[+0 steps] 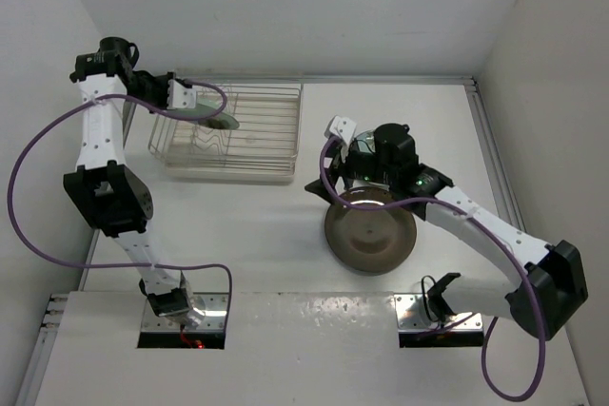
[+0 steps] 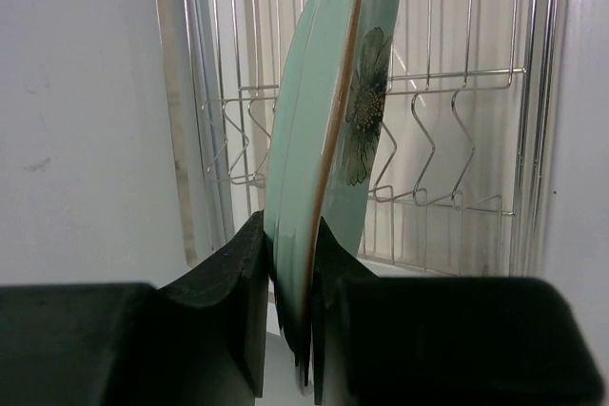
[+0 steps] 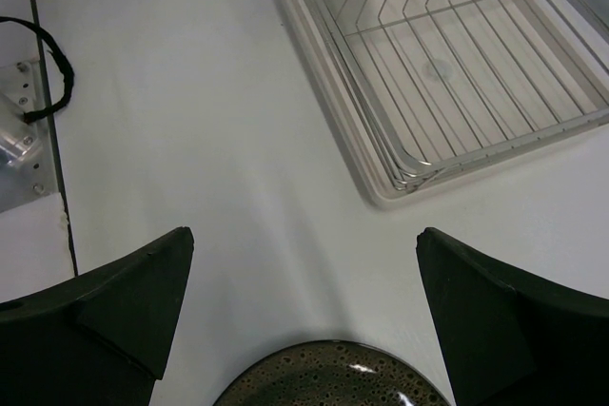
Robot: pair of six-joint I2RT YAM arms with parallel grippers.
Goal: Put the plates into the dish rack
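My left gripper (image 1: 190, 102) is shut on the rim of a mint-green plate with a dark flower (image 1: 215, 117). It holds the plate on edge over the left part of the wire dish rack (image 1: 257, 145). In the left wrist view the plate (image 2: 328, 140) stands upright between my fingers (image 2: 243, 273), with the rack's zigzag dividers (image 2: 438, 149) behind it. The dark brown plate (image 1: 371, 235) lies flat on the table. My right gripper (image 1: 333, 183) is open and empty above its far edge; the plate's rim (image 3: 333, 382) shows below the open gripper (image 3: 304, 240). The second mint plate is partly in view behind my right gripper.
The rack's near corner (image 3: 400, 178) lies just left of my right gripper, with bare white table between. Walls close the table at back, left and right. A metal mounting plate with a black cable (image 3: 24, 130) sits at the left. Purple cables hang from both arms.
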